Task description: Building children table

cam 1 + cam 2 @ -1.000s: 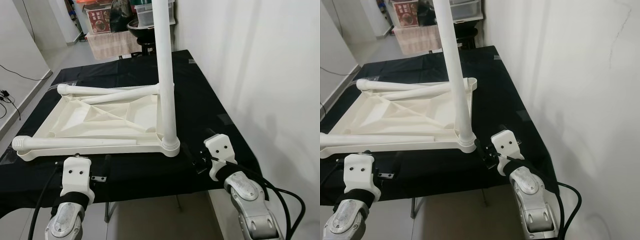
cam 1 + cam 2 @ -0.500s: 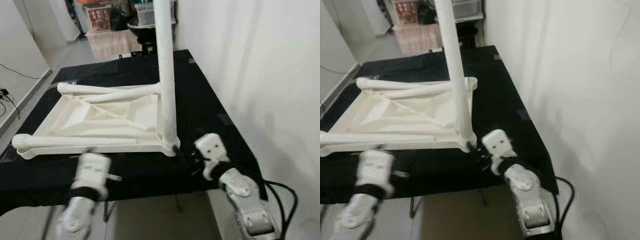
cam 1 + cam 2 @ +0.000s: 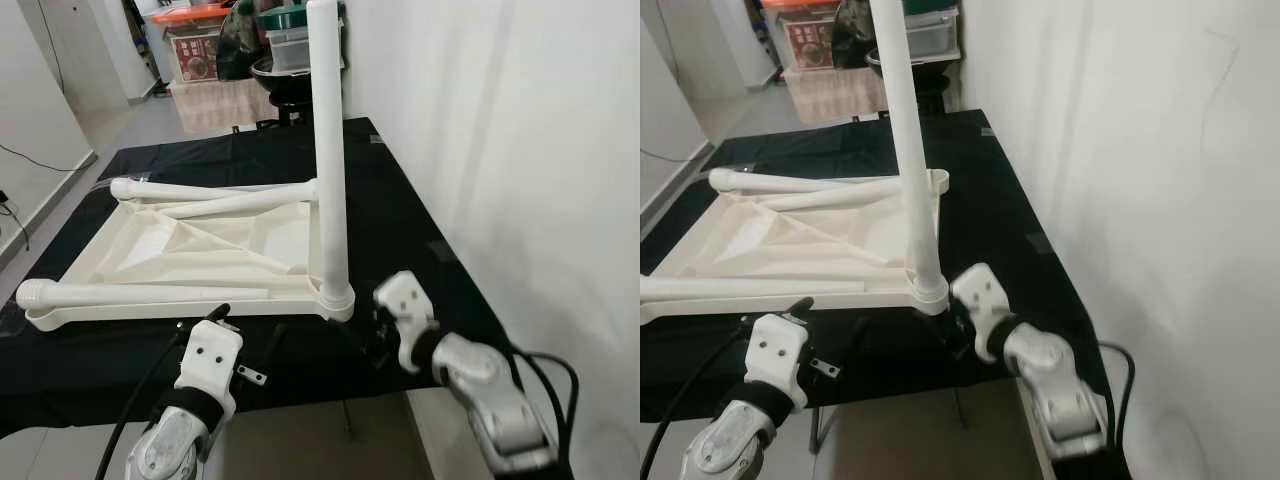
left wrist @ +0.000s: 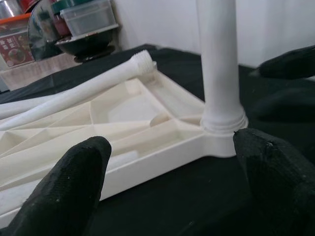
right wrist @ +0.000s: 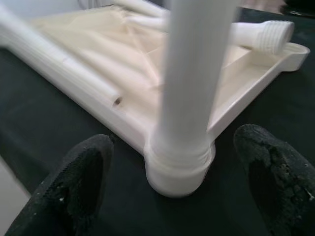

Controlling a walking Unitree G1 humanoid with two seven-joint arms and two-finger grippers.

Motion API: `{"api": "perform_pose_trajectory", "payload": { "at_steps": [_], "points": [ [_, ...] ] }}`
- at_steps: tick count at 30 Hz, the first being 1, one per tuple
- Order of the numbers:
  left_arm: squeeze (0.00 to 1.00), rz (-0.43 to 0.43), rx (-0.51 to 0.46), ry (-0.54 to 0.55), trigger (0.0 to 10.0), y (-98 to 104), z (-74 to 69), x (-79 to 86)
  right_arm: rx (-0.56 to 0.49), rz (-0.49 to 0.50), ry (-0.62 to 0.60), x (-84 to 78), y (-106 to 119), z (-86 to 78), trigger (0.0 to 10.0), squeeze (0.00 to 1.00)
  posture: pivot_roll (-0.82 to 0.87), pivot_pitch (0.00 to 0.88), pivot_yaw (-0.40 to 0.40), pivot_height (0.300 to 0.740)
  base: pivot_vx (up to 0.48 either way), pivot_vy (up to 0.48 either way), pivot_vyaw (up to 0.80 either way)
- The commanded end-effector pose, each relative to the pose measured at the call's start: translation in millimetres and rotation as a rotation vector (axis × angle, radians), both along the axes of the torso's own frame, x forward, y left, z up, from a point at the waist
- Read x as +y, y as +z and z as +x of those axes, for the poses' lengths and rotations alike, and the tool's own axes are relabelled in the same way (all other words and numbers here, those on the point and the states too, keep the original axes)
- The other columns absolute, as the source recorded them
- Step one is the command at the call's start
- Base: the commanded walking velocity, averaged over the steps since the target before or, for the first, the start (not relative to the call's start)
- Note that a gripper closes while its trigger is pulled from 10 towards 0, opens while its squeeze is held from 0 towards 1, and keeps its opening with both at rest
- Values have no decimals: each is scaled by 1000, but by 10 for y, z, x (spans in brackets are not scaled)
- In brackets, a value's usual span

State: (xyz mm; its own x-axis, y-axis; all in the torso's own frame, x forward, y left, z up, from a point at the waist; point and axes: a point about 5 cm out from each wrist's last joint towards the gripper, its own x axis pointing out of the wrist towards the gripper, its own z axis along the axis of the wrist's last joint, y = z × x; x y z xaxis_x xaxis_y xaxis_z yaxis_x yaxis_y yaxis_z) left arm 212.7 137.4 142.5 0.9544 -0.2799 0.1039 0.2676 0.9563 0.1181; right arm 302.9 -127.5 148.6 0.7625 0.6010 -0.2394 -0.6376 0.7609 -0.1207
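Right end effector (image 5: 172,182) released, black fingers (image 5: 273,179) spread wide, either side of the base of the upright white plastic table leg (image 3: 329,150) without touching it. In the head views it hovers low over the black cloth-covered worktop (image 3: 410,220), just beside the near right corner of the cream plastic upside-down tabletop (image 3: 190,245).

Left end effector (image 4: 172,196) also released, fingers (image 4: 64,191) wide apart, nothing between them. It sits at the near edge of the worktop, in front of the tabletop's near rim, pointing toward the same corner socket where the upright leg is seated. A black cable (image 3: 140,400) runs along the left arm.

Tabletop lies underside up on the worktop, ribs visible. Three loose white plastic legs lie on it: long loose leg (image 3: 140,294) along the near rim with threaded end at left, far loose leg (image 3: 190,187) across the far rim, and diagonal loose leg (image 3: 235,203) beside that one, its threaded end showing in the left wrist view.

White wall (image 3: 500,130) runs close along the right side of the worktop. Beyond the far end: clear storage boxes (image 3: 290,40) and a dark bowl (image 3: 280,72) on a stand, grey floor (image 3: 140,115) at left.
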Motion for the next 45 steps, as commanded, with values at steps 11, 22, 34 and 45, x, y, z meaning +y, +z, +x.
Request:
{"api": "perform_pose_trajectory", "payload": {
  "at_steps": [11, 22, 34, 45],
  "points": [
    [0, -19, 18, 30, 10000, 35, -152, 77, -12, 46, 157, -119, 349, 390, 10000, 0, -14, 52, 22, 740, 0, 0, 0],
    [0, -122, 74, -10, 10000, 13, -244, 113, -85, 69, 315, 246, 577, 639, 10000, 0, 19, 91, 35, 740, 0, 0, 0],
    [0, -247, 95, -121, 10000, 54, -337, 58, -41, 17, 369, 221, 503, 774, 0, 0, 27, 140, 32, 740, 0, 0, 0],
    [0, -291, 106, -165, 10000, 76, -338, 50, -50, -39, 304, 19, 486, 799, 0, 0, 4, 163, 23, 740, 0, 0, 0]
  ]
}}
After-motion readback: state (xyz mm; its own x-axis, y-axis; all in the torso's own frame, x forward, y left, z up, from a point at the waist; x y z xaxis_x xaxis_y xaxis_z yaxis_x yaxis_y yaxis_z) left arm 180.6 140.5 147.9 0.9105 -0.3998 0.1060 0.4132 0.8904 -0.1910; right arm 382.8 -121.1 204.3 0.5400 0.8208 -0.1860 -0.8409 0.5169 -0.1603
